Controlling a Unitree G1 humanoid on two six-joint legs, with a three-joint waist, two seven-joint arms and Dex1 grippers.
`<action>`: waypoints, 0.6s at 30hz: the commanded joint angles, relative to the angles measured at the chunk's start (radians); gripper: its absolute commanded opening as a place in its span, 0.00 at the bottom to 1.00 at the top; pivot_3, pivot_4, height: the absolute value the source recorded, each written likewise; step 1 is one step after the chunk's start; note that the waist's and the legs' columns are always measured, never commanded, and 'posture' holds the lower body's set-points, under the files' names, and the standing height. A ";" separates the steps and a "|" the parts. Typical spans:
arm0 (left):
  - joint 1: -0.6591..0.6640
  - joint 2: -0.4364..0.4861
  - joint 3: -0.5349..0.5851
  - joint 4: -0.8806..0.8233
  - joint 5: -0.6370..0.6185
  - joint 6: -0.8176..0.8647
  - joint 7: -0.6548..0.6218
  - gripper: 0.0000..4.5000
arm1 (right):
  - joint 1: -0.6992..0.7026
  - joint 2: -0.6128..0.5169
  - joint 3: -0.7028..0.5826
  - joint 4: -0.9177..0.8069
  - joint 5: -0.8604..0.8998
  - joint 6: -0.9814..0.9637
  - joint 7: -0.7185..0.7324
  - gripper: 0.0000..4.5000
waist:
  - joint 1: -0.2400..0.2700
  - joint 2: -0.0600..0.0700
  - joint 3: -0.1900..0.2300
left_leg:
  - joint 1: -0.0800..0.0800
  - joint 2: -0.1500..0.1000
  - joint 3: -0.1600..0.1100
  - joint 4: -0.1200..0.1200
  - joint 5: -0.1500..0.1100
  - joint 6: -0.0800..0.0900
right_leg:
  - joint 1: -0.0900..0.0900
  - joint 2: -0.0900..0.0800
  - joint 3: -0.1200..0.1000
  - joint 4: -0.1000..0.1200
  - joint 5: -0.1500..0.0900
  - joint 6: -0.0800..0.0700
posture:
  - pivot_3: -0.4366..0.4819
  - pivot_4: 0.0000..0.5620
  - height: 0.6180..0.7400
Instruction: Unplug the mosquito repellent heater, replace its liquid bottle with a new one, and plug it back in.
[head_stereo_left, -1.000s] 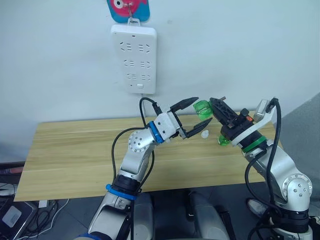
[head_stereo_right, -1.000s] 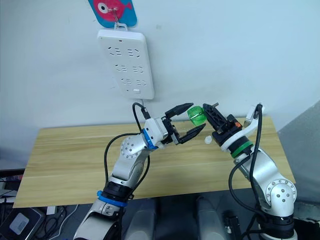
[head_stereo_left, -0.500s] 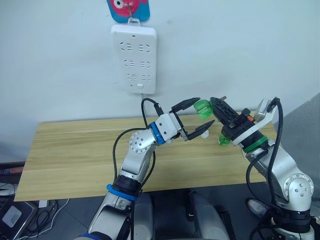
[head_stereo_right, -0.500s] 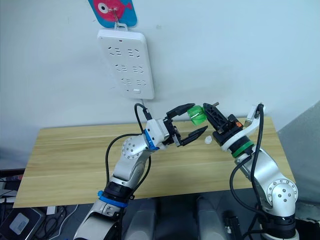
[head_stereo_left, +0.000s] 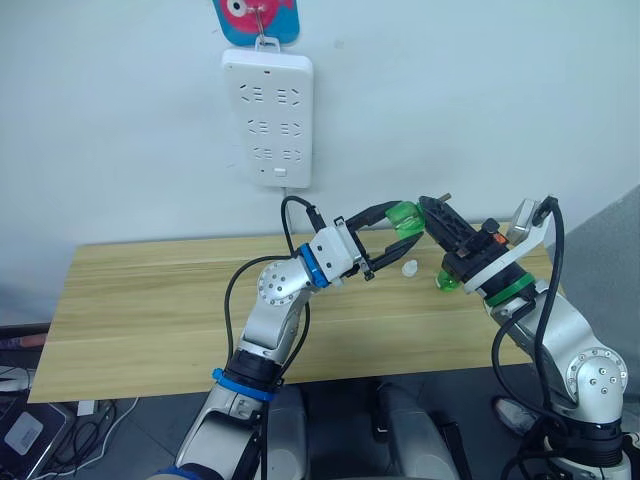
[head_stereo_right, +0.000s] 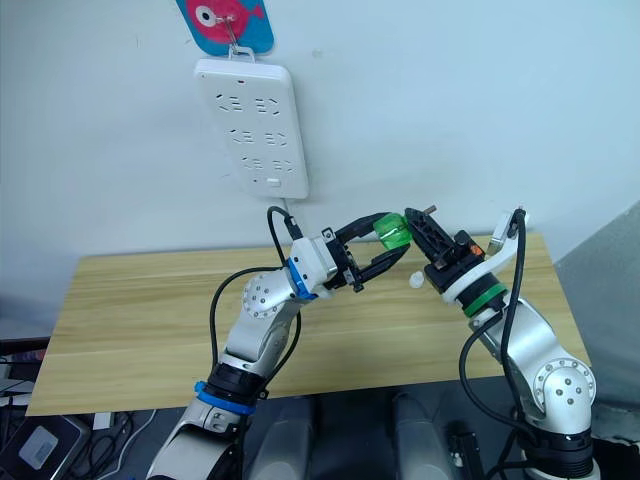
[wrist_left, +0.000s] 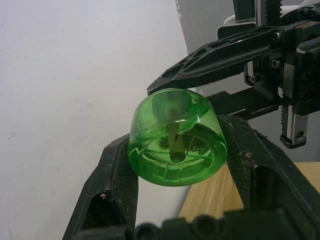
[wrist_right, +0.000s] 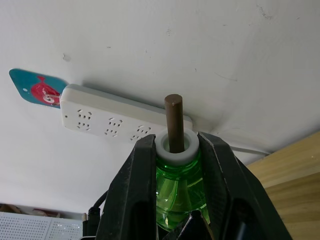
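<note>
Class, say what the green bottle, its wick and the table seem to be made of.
Green bottle: likely clear glossy plastic; you see through it. Wick: matte brown rod, perhaps fibre or carbon. Table: pale wood or wood-look laminate, with grain lines.

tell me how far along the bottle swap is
Done, apparently: the power strip on the wall has nothing plugged in, so unplugging looks finished. In hand: a green bottle with its wick exposed, gripped at the neck by the right hand, with the left hand closed around its base. Left: fitting a bottle into the heater and plugging it back in.
</note>
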 joint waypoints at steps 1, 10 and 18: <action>0.003 -0.009 -0.016 -0.037 0.001 -0.022 0.002 0.51 | 0.001 -0.005 0.009 -0.036 0.008 0.003 0.016 0.27 | 0.000 0.000 0.000 | 0.000 0.000 0.000 0.000 0.000 0.000 | 0.000 0.000 0.000 0.000 0.000 0.000 | 0.71 0.49 1.00; -0.035 -0.009 0.024 -0.032 -0.102 0.128 -0.020 0.51 | 0.109 -0.198 -0.047 -0.070 0.118 0.107 0.038 0.93 | 0.004 0.000 0.000 | -0.001 0.000 0.000 0.000 0.000 0.000 | 0.000 0.000 0.000 0.000 0.000 0.000 | 0.71 0.49 1.00; -0.109 0.105 0.148 -0.049 -0.518 0.831 -0.096 0.51 | 0.313 -0.658 -0.258 0.017 0.109 0.352 0.198 1.00 | -0.008 0.000 -0.001 | 0.001 -0.001 0.000 0.001 0.000 0.000 | 0.002 -0.001 0.000 0.000 -0.002 0.003 | 0.70 0.51 1.00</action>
